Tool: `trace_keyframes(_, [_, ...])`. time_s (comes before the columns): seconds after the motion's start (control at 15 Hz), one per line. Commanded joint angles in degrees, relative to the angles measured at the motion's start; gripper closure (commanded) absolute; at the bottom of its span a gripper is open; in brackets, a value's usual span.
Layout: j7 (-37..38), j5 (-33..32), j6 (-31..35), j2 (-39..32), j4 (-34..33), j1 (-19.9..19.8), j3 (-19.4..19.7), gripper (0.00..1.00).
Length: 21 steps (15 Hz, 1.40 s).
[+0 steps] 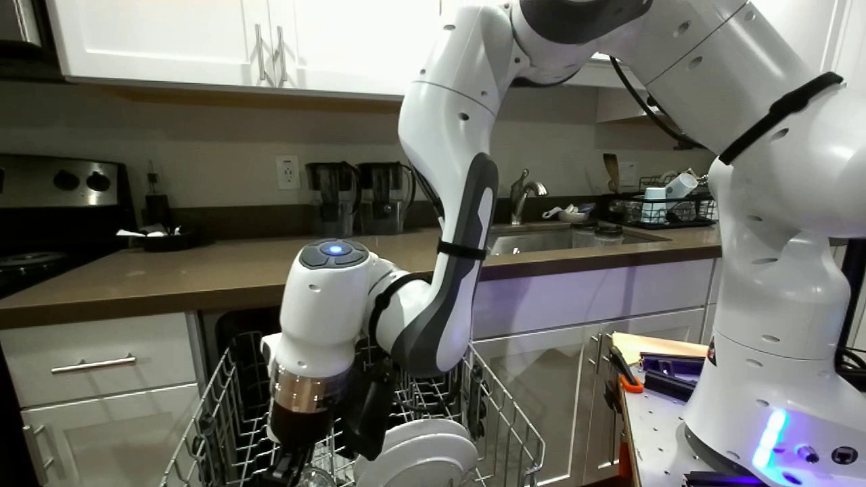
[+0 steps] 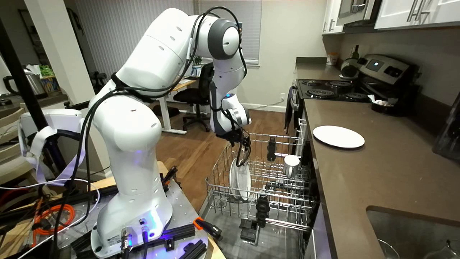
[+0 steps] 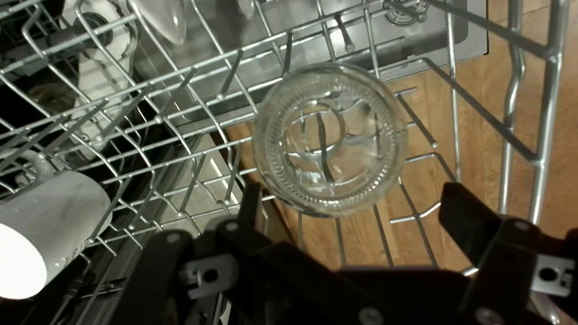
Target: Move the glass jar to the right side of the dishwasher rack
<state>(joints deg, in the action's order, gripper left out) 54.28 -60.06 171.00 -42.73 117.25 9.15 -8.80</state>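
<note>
Glass jar (image 3: 331,139) off-centre ahead of my parted jaws; lopsided closing, I reckon, could tip it against rack tines (image 3: 416,120).

White plate (image 2: 339,136) on brown counter (image 2: 363,169); faucet (image 1: 521,196) behind sink (image 1: 534,239).

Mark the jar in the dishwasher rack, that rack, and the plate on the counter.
Jar (image 3: 330,139): wrist view, middle of its visible round end.
Rack (image 3: 544,113): wrist view, a thick side wire.
Plate (image 2: 339,136): in an exterior view, middle of its top.

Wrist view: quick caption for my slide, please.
Open tool facing a glass jar in the dishwasher rack, with a mug at picture left.
</note>
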Motion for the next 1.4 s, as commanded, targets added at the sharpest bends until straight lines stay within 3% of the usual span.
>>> trace_keyframes(0.0, [-2.30,-0.03,0.06,-2.11,-1.49,-0.73,-0.63,0.00])
trace_keyframes(0.6, [1.76,-4.14,5.02,-1.85,-1.15,2.56,6.73,0.00])
trace_keyframes(1.33, [-0.61,-2.17,5.51,-5.59,-1.13,0.52,3.68,0.00])
